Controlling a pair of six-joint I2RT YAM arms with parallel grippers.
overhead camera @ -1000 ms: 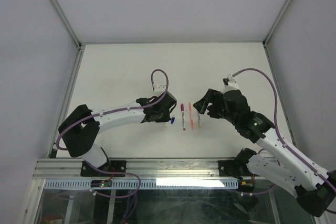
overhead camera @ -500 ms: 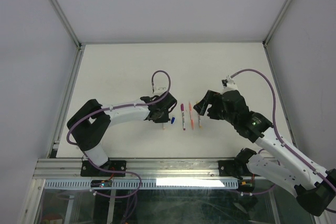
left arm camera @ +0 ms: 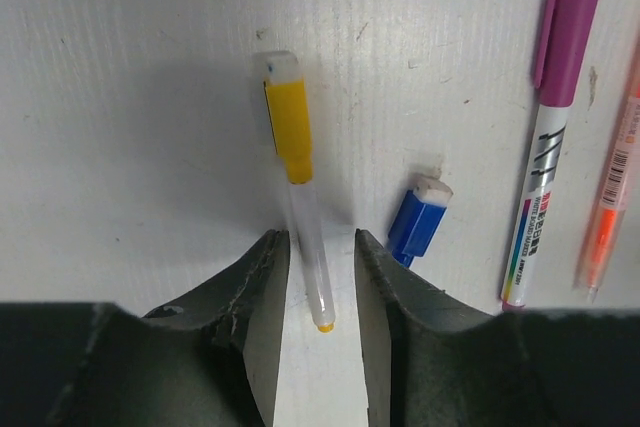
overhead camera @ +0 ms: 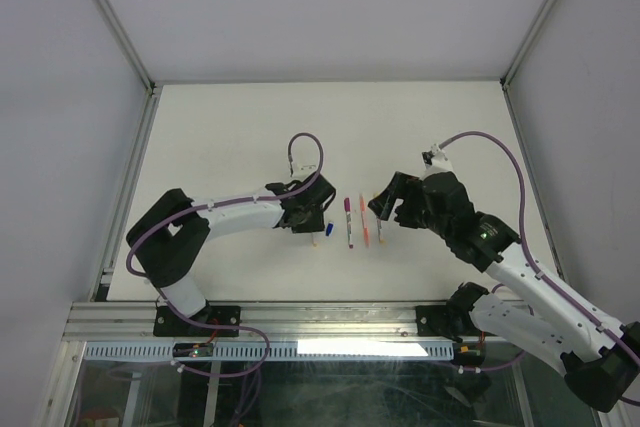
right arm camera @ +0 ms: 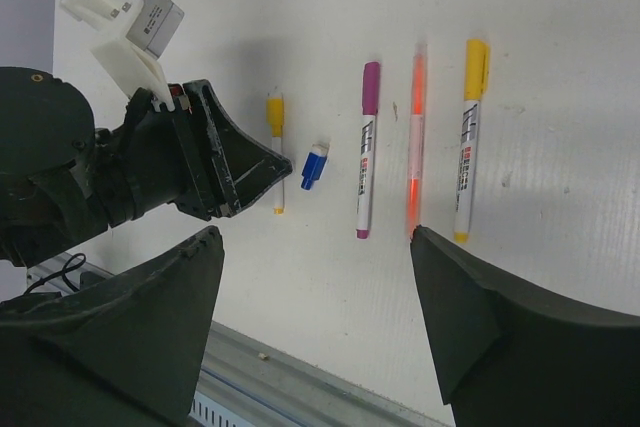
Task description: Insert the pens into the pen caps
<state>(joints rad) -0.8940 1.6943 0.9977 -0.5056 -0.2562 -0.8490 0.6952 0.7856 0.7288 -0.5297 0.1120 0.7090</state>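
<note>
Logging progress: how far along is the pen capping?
Done: the purple pen and long yellow pen look capped; the orange pen is too blurred to tell. In hand: the left gripper is open astride the short yellow pen. Left: the blue cap lies loose beside it; the right gripper is open, empty.

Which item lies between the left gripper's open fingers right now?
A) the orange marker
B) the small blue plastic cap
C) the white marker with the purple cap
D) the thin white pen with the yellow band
D: in the left wrist view the thin white pen with the yellow band lies between the fingers of the left gripper, with a gap on each side; the small blue plastic cap sits outside them, by one finger.
</note>
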